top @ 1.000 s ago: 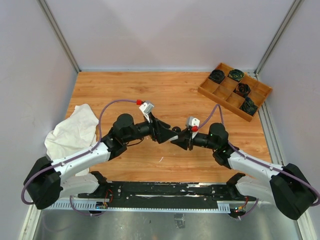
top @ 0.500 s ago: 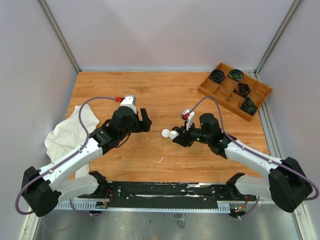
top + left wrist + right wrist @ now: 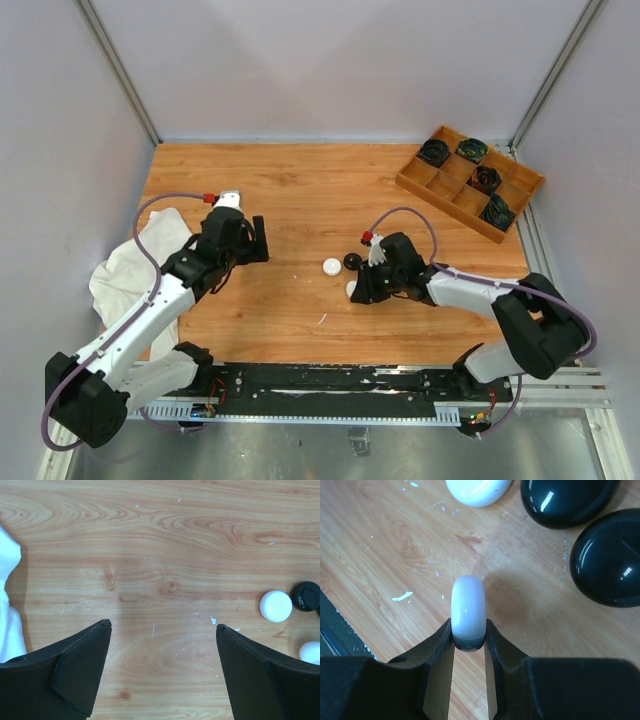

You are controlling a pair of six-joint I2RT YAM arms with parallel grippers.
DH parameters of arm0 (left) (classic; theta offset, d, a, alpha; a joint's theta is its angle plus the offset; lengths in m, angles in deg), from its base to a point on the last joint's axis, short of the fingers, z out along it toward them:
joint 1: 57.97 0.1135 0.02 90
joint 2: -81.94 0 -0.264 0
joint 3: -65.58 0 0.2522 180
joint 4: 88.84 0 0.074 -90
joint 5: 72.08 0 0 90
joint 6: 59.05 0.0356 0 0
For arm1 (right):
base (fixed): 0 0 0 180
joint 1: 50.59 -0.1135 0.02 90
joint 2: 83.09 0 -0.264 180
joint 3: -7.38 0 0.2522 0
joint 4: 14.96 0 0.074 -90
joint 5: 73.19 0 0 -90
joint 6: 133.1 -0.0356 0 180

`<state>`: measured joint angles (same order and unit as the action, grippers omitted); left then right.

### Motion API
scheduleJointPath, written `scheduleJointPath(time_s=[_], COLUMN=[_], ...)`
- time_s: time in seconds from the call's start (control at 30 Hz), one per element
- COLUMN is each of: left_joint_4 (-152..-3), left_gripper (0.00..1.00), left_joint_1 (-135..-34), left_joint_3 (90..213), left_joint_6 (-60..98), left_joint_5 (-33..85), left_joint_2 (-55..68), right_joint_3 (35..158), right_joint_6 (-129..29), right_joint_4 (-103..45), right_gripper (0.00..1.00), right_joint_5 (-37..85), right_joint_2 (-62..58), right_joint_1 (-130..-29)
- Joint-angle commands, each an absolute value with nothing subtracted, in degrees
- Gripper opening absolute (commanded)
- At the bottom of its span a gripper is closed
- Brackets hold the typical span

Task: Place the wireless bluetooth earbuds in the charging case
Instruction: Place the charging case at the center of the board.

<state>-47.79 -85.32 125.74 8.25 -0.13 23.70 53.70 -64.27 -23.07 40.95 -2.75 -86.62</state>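
Top external view: we see a pale orange wood-grain counter (image 3: 300,180) boxed in by plain grey walls (image 3: 330,60). A crumpled white cloth (image 3: 130,265) lies at its left edge, and a compartmented wooden tray (image 3: 440,207) of dark bundles sits at the upper right. The left pincer (image 3: 164,625) hangs wide apart over scuffed, flecked wood. The right pincer (image 3: 468,630) clamps a round white plastic charging case (image 3: 467,600) on edge, low over the counter near the frame's centre. A second white puck (image 3: 477,487) and two glossy black pucks (image 3: 565,500) lie close above it. We cannot make out any earbuds.
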Motion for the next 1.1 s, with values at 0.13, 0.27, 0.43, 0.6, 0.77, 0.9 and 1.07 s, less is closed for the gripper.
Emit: scheduleJointPath(time_s=[0.13,0.27,0.43,0.6,0.77,0.9,1.07], left_joint_4=[-51.27,-51.53,-52.07,-52.39,-52.92,-51.79,-47.57], left_gripper=[0.92,0.93,0.94,0.95,0.95,0.96,0.98], left_joint_1=[-83.55,-83.37,-83.20,-82.95,-82.84,-82.84,-82.84], left_joint_3=[121.92,121.56,121.12,120.96,120.59,121.16,122.23], left_joint_6=[10.79,10.84,10.87,10.95,10.83,9.83,7.64], left_joint_5=[0.29,-0.23,0.35,0.72,0.60,0.88,1.41], left_joint_2=[30.04,31.75,33.64,35.53,38.21,40.04,44.93], right_joint_3=[58.44,59.64,59.58,58.28,56.99,57.13,58.55], right_joint_6=[-71.92,-73.74,-74.35,-73.21,-71.41,-69.70,-66.46], right_joint_4=[-19.27,-18.95,-20.85,-23.94,-28.98,-35.99,-46.94], right_gripper=[0.17,0.29,0.49,0.57,0.69,0.84,0.99], right_joint_5=[39.66,39.87,37.69,32.66,27.54,23.15,14.08], right_joint_2=[4.97,7.51,7.57,3.79,-2.56,-11.27,-23.74], right_joint_1=[-86.18,-86.18,-86.14,-86.10,-86.09,-86.07,-86.09])
